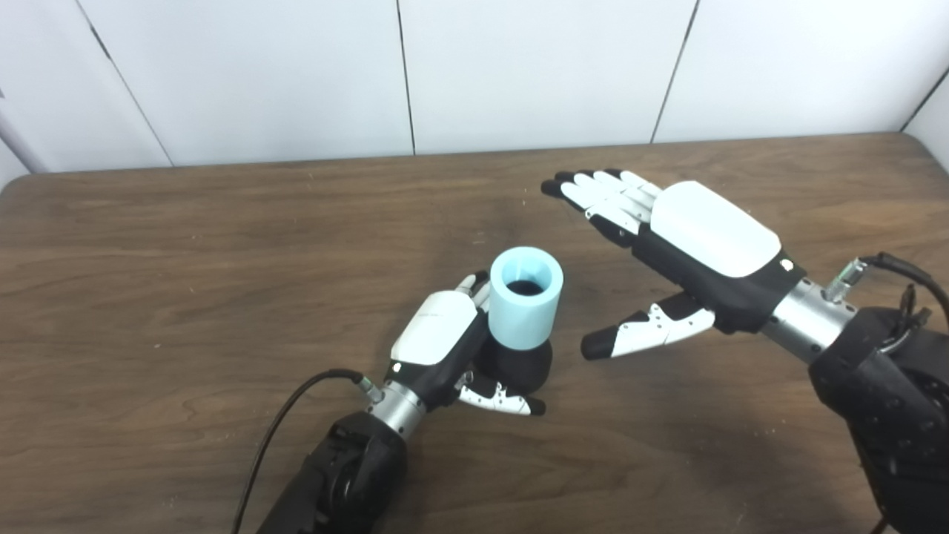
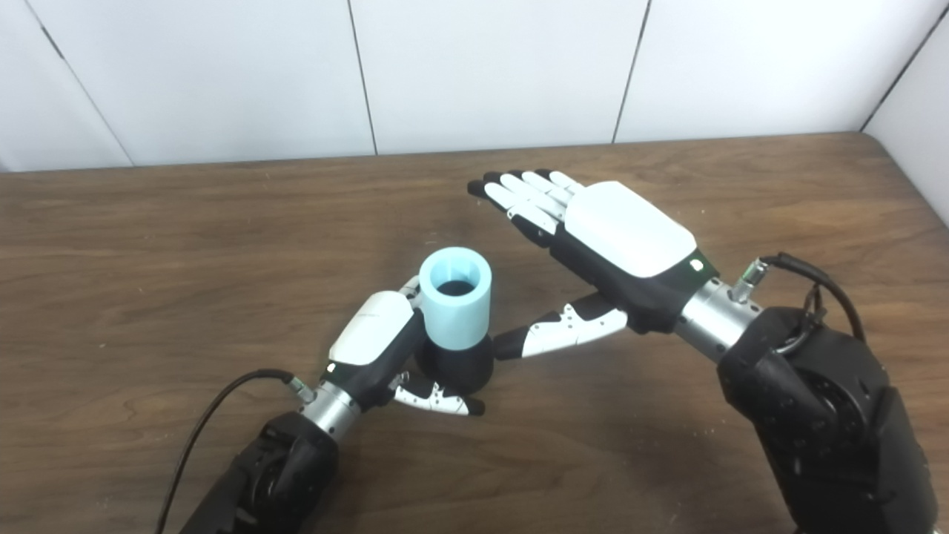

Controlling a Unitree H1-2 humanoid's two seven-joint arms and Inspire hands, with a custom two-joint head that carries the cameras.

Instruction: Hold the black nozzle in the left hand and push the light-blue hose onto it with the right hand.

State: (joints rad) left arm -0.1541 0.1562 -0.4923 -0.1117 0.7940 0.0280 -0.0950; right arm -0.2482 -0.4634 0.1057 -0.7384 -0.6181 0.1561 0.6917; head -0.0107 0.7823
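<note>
Left hand open beside black nozzle | light-blue hose apparently seated on it (upright) | right hand at 2 o'clock, fingers spread, empty

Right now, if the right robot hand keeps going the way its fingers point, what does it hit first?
Probably nothing: the right robot hand is open, fingers aimed up-left past the light-blue hose. Only bare wooden table lies ahead, then the white wall; depth is uncertain.
</note>
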